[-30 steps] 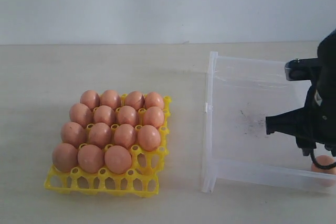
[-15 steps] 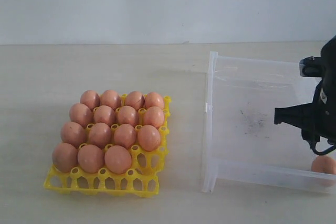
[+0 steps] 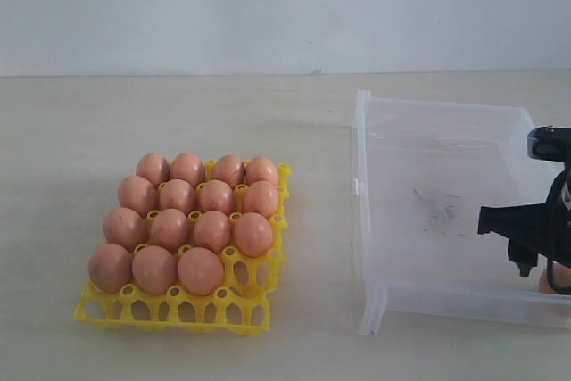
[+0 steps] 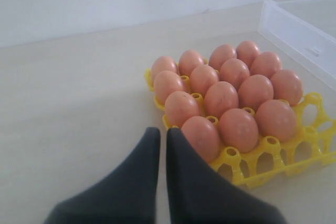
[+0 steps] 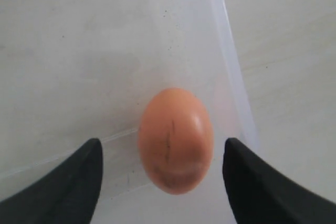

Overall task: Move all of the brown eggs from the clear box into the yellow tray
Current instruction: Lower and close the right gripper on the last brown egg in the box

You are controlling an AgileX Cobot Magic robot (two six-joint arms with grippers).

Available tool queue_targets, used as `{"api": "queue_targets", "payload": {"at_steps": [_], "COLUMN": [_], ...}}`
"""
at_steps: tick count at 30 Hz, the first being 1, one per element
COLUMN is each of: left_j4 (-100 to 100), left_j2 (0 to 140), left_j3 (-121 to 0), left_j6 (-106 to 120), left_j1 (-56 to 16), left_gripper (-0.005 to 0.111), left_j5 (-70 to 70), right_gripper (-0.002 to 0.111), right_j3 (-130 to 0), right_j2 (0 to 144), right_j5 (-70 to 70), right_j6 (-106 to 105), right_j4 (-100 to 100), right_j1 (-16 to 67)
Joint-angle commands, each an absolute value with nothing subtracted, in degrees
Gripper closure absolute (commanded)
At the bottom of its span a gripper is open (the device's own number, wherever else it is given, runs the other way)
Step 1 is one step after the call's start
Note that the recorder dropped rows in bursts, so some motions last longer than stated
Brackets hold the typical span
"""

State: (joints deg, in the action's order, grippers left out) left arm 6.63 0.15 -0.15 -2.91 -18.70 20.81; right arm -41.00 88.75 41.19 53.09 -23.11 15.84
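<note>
The brown eggs are seen as orange-brown with faint darker speckles, and the yellow tray under them is coloured a bright, even yellow. The clear box is colourless and transparent, and a grey-black smudge is shown on its floor. The single egg inside the clear box is marked by a thin dark line. The left hand and the right hand are coloured dark grey to black. The bench is coloured pale beige, and the wall behind the clear box off-white.
</note>
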Motion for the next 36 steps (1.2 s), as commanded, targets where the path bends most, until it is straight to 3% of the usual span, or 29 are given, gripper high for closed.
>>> {"api": "queue_targets", "payload": {"at_steps": [1, 23, 36], "left_j4": [6.7, 6.7, 6.7], "left_j2": [0.0, 0.0, 0.0], "left_j3": [0.0, 0.0, 0.0], "left_j6": [-3.4, -3.4, -3.4], "left_j1": [-19.2, -19.2, -19.2], "left_gripper": [0.103, 0.103, 0.103], "left_j5": [20.6, 20.6, 20.6], "right_gripper": [0.052, 0.052, 0.052], "right_j3": [-40.7, -40.7, -40.7], "right_j2": [88.6, 89.0, 99.4], "right_j5": [39.6, 37.3, 32.2], "right_j6": [54.0, 58.3, 59.2], "right_j4": [-23.6, -25.2, -25.8], "right_j1": [14.5, 14.3, 14.3]}}
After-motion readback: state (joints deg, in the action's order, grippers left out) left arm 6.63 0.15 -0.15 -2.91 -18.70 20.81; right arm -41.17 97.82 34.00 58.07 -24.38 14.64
